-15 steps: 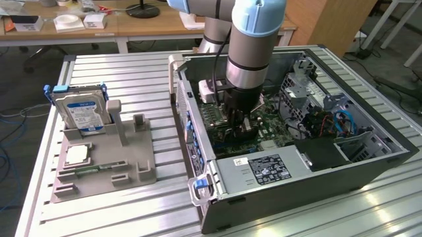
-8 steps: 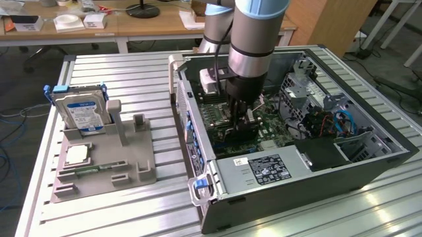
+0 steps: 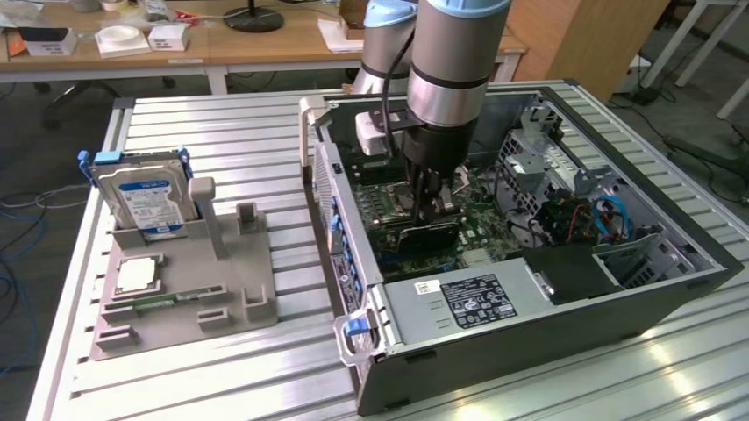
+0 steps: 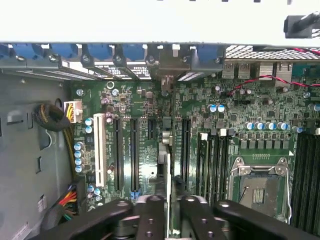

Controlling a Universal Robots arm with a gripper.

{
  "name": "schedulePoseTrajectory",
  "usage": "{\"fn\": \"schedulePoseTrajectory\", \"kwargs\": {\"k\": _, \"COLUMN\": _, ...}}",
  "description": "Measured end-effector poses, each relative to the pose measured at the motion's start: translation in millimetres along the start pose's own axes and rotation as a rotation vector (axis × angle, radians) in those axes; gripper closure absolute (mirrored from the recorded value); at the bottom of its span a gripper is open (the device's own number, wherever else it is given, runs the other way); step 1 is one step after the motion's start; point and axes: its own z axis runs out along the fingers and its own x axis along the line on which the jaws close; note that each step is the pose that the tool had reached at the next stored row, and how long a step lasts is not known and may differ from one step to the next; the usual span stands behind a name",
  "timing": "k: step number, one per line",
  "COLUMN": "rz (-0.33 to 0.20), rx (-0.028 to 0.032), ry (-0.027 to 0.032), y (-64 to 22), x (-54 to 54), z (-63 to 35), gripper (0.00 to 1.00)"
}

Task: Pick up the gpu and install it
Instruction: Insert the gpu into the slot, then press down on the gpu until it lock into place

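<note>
Landmark: the open computer case (image 3: 655, 289) lying on its side on the ribbed metal desk (image 3: 234, 123).

Toward the exterior view's left of the case, a grey parts holder (image 3: 246, 303) carries a silver hard drive (image 3: 146, 200) upright in a slot and a small square processor chip (image 3: 137, 274) lying flat. A green memory stick lies in a long slot; the other slots in the holder look bare.

Inside the case, over the motherboard (image 3: 392, 206), the arm reaches straight down. The gripper (image 3: 424, 195) is closing on the gpu (image 3: 424, 235), set edge-down, a dark card low among the expansion slots. In the wrist view the gripper (image 4: 170, 205) fingers (image 4: 150, 220) close on a thin edge-on card (image 4: 169, 170) lined up with the black slots (image 4: 134, 152), between the white slot (image 4: 101, 150) and the empty processor socket (image 4: 257, 182).

Step in hand, as I judge it: the grasp is still under way. Whether the card edge is already seated in its slot I cannot tell; contact is hidden behind the fingers.

Once the jaws have closed, the next move calls for a straight downward press with the card kept parallel to the slot and the bracket end matched to the rear opening of the case.
</note>
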Motion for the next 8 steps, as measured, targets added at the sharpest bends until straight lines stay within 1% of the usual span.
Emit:
{"fn": "schedulePoseTrajectory", "kwargs": {"k": 2, "rz": 0.0, "rx": 0.0, "ry": 0.0001, "y": 0.0, "x": 0.0, "z": -0.1, "gripper": 0.9}}
{"fn": "schedulePoseTrajectory", "kwargs": {"k": 8, "rz": 0.0, "rx": 0.0, "ry": 0.0001, "y": 0.0, "x": 0.0, "z": 0.0, "gripper": 0.9}}
